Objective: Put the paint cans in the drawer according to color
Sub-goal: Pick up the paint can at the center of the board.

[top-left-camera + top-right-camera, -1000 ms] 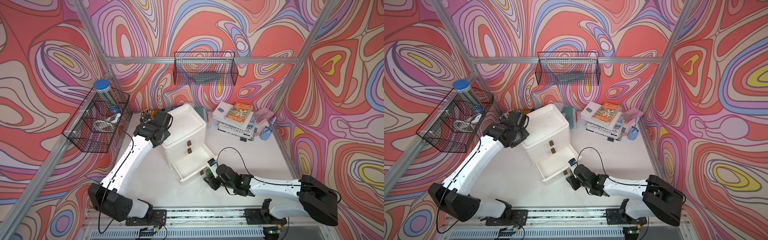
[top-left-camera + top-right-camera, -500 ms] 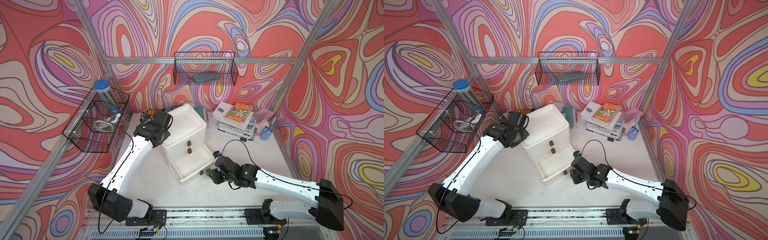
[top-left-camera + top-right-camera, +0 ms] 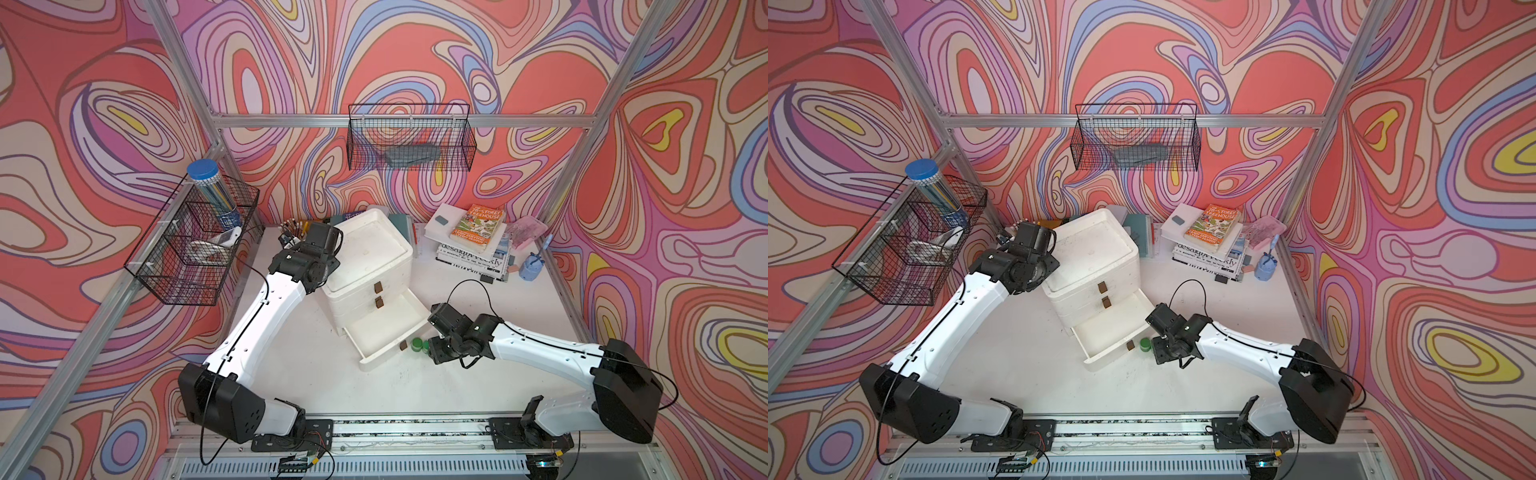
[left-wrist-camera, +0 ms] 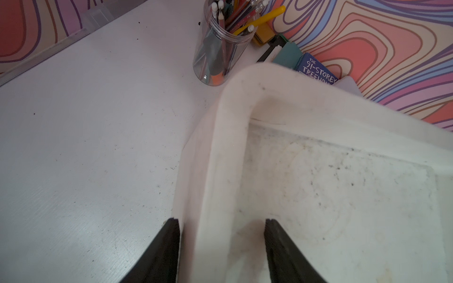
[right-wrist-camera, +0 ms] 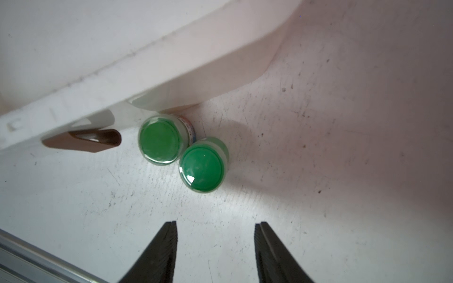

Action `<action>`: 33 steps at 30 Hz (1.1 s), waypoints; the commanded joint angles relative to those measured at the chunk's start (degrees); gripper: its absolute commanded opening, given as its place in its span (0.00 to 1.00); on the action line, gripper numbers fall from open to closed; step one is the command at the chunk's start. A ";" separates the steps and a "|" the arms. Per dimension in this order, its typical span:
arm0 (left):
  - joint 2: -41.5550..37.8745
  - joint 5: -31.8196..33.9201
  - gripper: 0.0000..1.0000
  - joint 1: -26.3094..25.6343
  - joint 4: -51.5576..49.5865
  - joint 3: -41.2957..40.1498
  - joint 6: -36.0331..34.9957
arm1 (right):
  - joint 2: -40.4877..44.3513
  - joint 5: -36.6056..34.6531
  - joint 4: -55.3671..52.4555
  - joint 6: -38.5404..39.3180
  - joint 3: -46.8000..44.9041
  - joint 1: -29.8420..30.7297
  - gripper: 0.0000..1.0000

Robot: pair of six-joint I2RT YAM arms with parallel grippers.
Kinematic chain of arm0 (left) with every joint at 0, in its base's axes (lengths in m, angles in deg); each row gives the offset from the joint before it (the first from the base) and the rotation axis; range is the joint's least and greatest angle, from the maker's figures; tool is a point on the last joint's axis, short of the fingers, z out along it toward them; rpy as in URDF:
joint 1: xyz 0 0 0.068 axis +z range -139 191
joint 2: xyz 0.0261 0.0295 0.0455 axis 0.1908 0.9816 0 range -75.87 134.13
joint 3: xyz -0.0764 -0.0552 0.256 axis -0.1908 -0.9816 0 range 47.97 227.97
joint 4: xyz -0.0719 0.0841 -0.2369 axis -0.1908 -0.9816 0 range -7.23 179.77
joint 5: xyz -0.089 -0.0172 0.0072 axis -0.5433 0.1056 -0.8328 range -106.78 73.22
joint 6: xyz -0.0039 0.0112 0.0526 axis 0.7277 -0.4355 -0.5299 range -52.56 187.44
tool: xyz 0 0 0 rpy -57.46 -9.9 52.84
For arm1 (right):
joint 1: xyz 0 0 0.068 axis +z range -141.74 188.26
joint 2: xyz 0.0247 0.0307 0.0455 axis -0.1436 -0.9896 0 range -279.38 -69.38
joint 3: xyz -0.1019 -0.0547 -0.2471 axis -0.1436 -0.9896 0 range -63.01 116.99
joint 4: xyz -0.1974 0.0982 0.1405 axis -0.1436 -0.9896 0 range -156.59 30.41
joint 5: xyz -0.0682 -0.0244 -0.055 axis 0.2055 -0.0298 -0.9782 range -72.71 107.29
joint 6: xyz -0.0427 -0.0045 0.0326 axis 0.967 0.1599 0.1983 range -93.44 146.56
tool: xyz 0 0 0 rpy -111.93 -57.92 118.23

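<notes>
Paint cans point(image 3: 420, 345): two green cans stand upright, lids up, on the table point(image 5: 318, 171), outside the open drawer point(image 5: 98, 98).

1. Right gripper point(image 5: 216, 224): fingers released and spread, with only bare table between them.
2. Nearer can point(image 5: 202, 169): directly ahead of the right fingertips, closer to the line of one finger than to that of the other, and clear of both.
3. Farther can point(image 5: 160, 141): beyond the nearer can and touching it. Its far side sits against the drawer front, just beside the brown handle point(image 5: 83, 141).
4. Both top views show the cans at the front corner of the pulled-out bottom drawer point(image 3: 380, 360), just off the tip of the right arm point(image 3: 519, 345).

5. Left gripper point(image 4: 221, 220): fingers released and spread. They straddle the raised rim point(image 4: 228, 147) of the drawer cabinet point(image 3: 365, 249): one finger is outside the cabinet wall and the other is over the recessed top. A gap shows between the rim and the inner finger.
6. Pencil jar point(image 4: 220, 49): well ahead of the left fingertips, on the table, just past the cabinet corner.
7. Blue book point(image 4: 316, 71): beyond that corner, partly hidden by the rim.
</notes>
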 commanded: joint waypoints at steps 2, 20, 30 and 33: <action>-2.69 0.76 0.59 0.00 -0.58 -1.09 -3.47 | -2.43 -0.16 3.39 5.38 0.88 -0.64 0.56; -8.04 2.96 0.59 0.00 -0.68 -3.55 -7.53 | -7.22 0.01 14.08 10.37 -1.62 -0.85 0.41; -8.11 3.37 0.59 -0.04 -0.84 -3.65 -7.19 | -8.53 0.03 12.46 9.12 -1.06 -0.88 0.35; -8.13 3.44 0.59 0.00 -0.83 -3.59 -7.07 | -8.19 0.04 11.19 8.82 -0.73 -0.89 0.33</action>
